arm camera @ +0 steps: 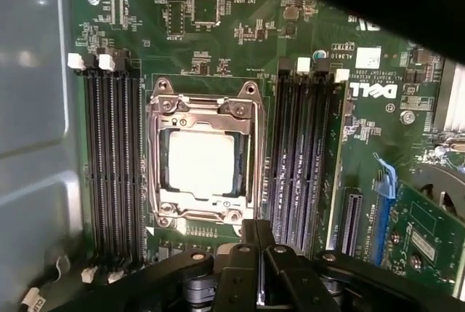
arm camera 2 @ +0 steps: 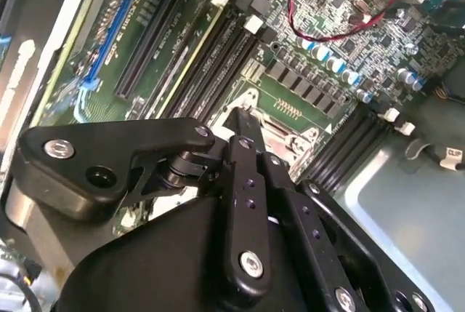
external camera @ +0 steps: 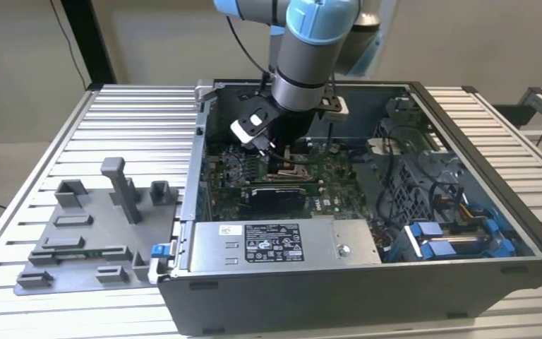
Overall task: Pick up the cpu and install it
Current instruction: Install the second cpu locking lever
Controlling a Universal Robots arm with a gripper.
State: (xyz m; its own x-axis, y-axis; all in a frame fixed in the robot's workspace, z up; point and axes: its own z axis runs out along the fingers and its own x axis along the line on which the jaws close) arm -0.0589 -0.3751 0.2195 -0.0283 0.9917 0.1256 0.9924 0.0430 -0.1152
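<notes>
- The cpu lies flat inside the socket frame on the motherboard, pale silvery top up. In the first wrist view it looks square to the frame, with dark margin showing on every side, so it appears seated, not tilted.
- The claw hangs just beside the socket and above it, holding nothing. In both wrist views the black fingers lie pressed together at the tip with no gap between them, so I judge them clenched on themselves.
- The socket's metal frame sits around the chip's rim and leaves the centre bare; whether the frame is latched I cannot tell.
- Rows of dark memory slots flank the socket on either side, which leaves the claw only a narrow way down.
- In the exterior view the arm reaches down into the open computer case, which lies on its side on the ribbed tabletop so that the board faces up.
- The grey fixture block rests on the tabletop at the exterior view's left, well apart from the claw.
</notes>
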